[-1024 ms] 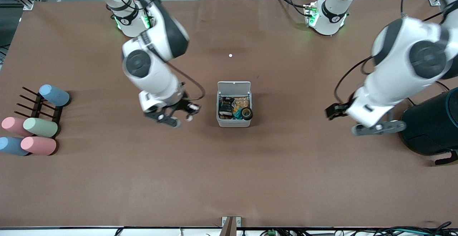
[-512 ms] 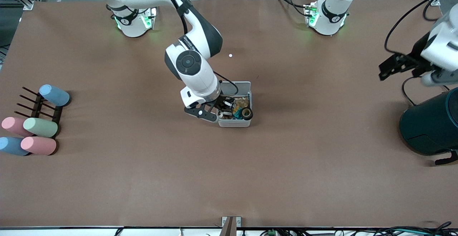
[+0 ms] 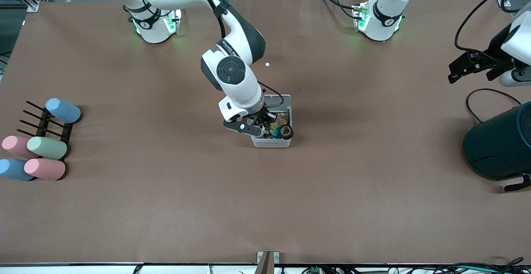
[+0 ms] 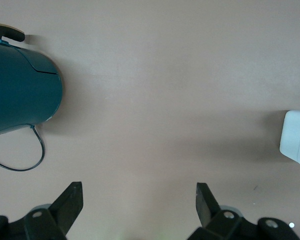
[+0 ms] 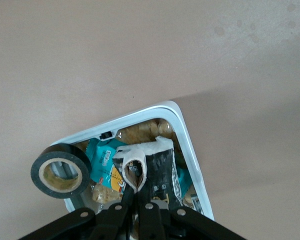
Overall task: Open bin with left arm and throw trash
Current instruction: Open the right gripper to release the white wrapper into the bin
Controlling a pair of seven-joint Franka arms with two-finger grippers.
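The white-grey bin [image 3: 271,142] stands mid-table with its lid [image 3: 278,98] open. It holds snack wrappers, and the black tape roll [image 3: 285,131] rests on its rim. My right gripper [image 3: 259,127] is over the bin's open top. In the right wrist view it [image 5: 137,195] is shut on the white end of the black snack packet [image 5: 159,172]. The packet hangs in the bin's opening beside the tape roll [image 5: 60,171] and the rim [image 5: 189,147]. My left gripper [image 3: 461,69] is open and empty in the air at the left arm's end of the table. Its wrist view shows the fingers spread [image 4: 140,200].
A big dark teal cylinder [image 3: 500,145] stands at the left arm's end of the table, also in the left wrist view [image 4: 20,95]. Pastel cylinders [image 3: 46,148] and a black rack [image 3: 41,122] lie at the right arm's end. The bin's corner shows in the left wrist view [image 4: 296,140].
My right gripper moved from beside the bin to over its opening and stayed shut. My left arm swung up and away from the teal cylinder.
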